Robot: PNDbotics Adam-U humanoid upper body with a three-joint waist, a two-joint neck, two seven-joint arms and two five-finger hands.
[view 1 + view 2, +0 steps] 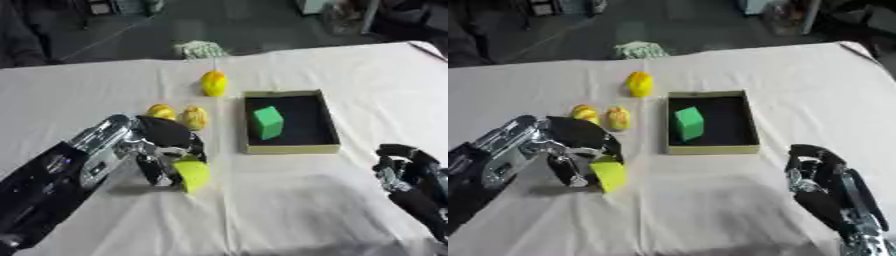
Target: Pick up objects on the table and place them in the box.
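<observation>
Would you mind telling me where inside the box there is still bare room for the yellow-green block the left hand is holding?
The box has bare black floor right of the green block, up to the right wall. The left hand holds the yellow-green block. It is crowded left of the box, around the three yellow objects.

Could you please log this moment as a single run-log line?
left robot hand: holds yellow-green block | box: green block inside | right robot hand: idle
</observation>
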